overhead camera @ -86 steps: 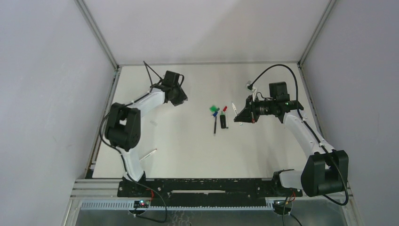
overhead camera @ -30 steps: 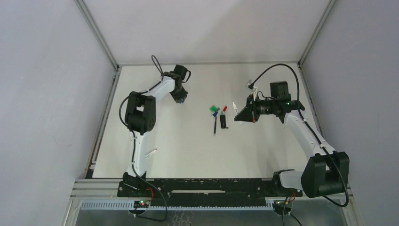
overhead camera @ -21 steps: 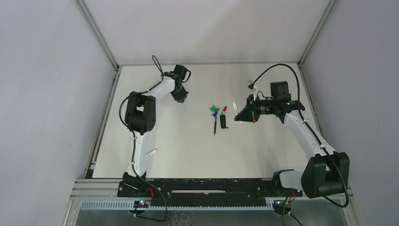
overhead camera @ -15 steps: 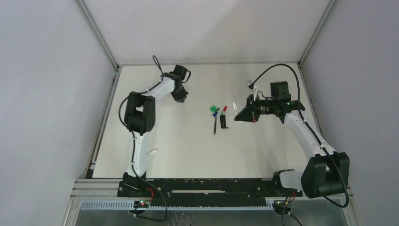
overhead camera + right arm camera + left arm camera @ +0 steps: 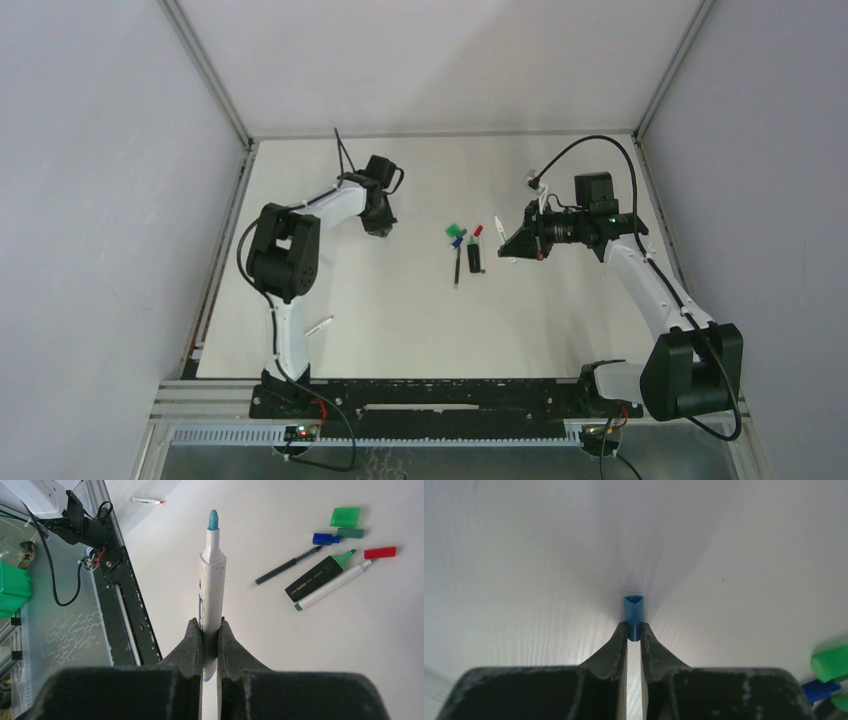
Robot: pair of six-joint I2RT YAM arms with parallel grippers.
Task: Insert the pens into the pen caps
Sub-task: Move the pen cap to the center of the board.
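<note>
In the left wrist view my left gripper is shut on a small blue pen cap, which sticks out past the fingertips just over the white table. Seen from above, that gripper is at the back left. My right gripper is shut on a white pen with its bare blue tip pointing away from the jaws. It hovers right of centre. Loose on the table lie a black highlighter, a thin dark pen, a white pen, and red, blue and green caps.
Another white pen lies alone near the front left. The black rail with the arm bases runs along the near edge. Grey walls and metal frame posts enclose the table on three sides.
My left gripper has closed on the blue cap, and its wrist has shifted slightly toward the near side. The right arm and its pen have stayed still.
</note>
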